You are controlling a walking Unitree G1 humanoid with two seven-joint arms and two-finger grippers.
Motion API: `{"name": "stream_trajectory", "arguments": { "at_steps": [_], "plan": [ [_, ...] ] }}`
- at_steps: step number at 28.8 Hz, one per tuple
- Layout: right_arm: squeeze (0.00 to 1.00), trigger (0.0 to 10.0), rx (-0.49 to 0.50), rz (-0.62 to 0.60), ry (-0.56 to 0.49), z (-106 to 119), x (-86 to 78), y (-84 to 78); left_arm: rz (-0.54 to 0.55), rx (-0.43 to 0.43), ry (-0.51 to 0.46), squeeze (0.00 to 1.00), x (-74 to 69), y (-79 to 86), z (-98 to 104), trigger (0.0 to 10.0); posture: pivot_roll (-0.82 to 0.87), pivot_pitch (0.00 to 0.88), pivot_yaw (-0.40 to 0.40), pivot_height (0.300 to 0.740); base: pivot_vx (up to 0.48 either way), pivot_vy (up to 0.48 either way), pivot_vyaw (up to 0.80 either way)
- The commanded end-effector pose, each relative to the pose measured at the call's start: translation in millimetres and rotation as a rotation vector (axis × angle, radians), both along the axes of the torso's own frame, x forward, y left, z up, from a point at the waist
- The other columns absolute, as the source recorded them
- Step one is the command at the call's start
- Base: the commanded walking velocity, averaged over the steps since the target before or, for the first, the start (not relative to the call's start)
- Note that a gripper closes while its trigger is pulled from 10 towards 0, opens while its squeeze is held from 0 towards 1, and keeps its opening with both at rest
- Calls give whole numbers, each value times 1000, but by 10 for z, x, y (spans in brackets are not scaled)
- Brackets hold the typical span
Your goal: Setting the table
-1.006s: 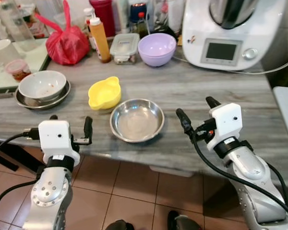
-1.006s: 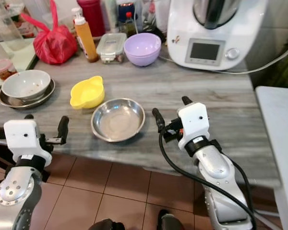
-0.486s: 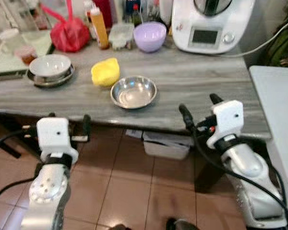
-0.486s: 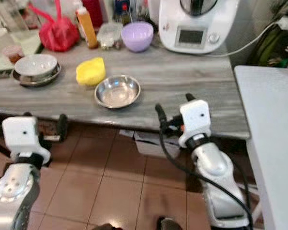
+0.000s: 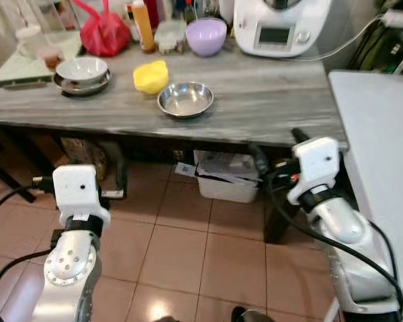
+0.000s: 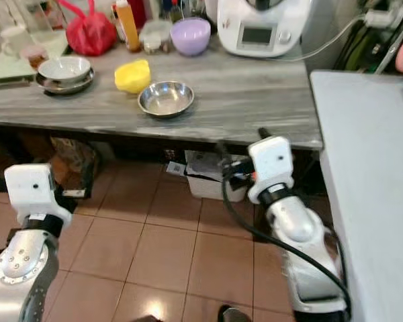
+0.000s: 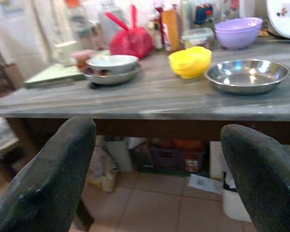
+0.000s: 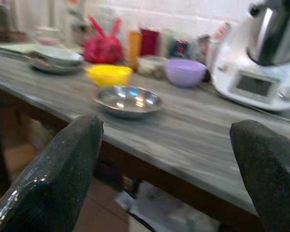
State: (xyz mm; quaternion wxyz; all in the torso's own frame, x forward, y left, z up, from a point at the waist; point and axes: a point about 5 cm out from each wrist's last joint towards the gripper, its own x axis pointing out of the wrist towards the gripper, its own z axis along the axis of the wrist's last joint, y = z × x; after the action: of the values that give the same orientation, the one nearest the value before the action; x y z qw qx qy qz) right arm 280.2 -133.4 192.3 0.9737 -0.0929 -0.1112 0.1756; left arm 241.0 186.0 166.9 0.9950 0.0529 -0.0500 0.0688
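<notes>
Both end effectors empty, held off the tabletop edge; dishes untouched.

L end effector (image 5: 97,181): fingers (image 7: 48,179) spread wide, nothing held, above tabletop height, in front of the edge. R end effector (image 5: 275,149): same, fingers (image 8: 53,169) wide apart, empty, near tabletop (image 5: 269,107) edge. Steel bowl (image 5: 185,98): mid tabletop, looks empty; prob. light, stiff, slick – pinch the thin rim. Yellow bowl (image 5: 151,76) just beside it, likely plastic, light; contents not visible. White bowl (image 5: 82,68) nested in steel plate (image 5: 82,83); prob. ceramic, fragile – lift by rim. Purple bowl (image 5: 206,35) further back, beside white appliance (image 5: 282,27). Red bag (image 5: 105,32), lidded container (image 5: 168,35): contents unclear.
</notes>
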Motion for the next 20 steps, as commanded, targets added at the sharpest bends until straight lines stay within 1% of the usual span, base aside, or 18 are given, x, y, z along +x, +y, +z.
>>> {"name": "stream_trajectory", "arguments": {
  "at_steps": [1, 4, 7, 10, 11, 12, 13, 14, 16, 17, 18, 19, 20],
  "plan": [
    [0, 10000, -5, -3, -3, 10, 0, -20, 10, 4, 5, 0, -12, 11, -17, 10000, -81, 132, 81, 740, -319, 0, -725],
    [0, 10000, -3, -1, -3, 7, -1, -18, 12, 2, 8, 0, -11, 11, -29, 10000, -81, 132, 82, 740, -322, 0, -631],
    [0, 10000, -2, 2, -1, -3, -10, -15, 13, -5, 10, 0, -15, -10, -50, 10000, -79, 136, 79, 740, -302, 0, 0],
    [0, 10000, -8, 4, 1, -15, -16, -13, 10, 0, 2, 0, -25, -39, -69, 10000, -78, 141, 73, 740, 0, 0, 0],
    [0, 10000, -15, 3, 2, -36, -18, -11, -9, -87, 14, 0, -46, -58, -140, 10000, -78, 137, 70, 740, 0, 0, 0],
    [0, 10000, -19, 3, 5, -57, -19, -11, -17, -126, 15, 0, -72, -64, -191, 10000, -79, 134, 69, 740, 0, 0, 0],
    [0, 10000, -25, 0, 8, -87, -24, -19, -2, -99, 24, 0, -121, -62, -280, 10000, -82, 132, 62, 740, 0, 0, 0],
    [0, 10000, -28, -4, 11, -101, -27, -28, 8, -92, 32, 0, -140, -63, -317, 10000, -83, 130, 58, 740, 0, 0, 0],
    [0, 10000, -30, -20, 21, -139, -32, -57, 33, -99, 48, 0, -182, -44, -398, 10000, -83, 128, 53, 740, 0, 0, 0],
    [0, 10000, -30, -20, 21, -139, -32, -57, 33, -99, 48, 0, -182, -44, -398, 10000, -83, 128, 53, 740, 0, 0, 0],
    [0, 10000, -45, -45, 29, -193, -42, -108, 57, -116, 67, 0, -209, -21, -471, 10000, -85, 124, 47, 740, 0, 0, 0],
    [0, 10000, -50, -84, 50, -257, -59, -187, 64, -113, 75, 0, -219, -8, -504, 10000, -82, 121, 44, 740, 0, 0, 0],
    [0, 10000, -50, -84, 50, -257, -59, -187, 64, -113, 75, 0, -219, -8, -504, 10000, -82, 121, 44, 740, 0, 0, 0]
  ]
}}
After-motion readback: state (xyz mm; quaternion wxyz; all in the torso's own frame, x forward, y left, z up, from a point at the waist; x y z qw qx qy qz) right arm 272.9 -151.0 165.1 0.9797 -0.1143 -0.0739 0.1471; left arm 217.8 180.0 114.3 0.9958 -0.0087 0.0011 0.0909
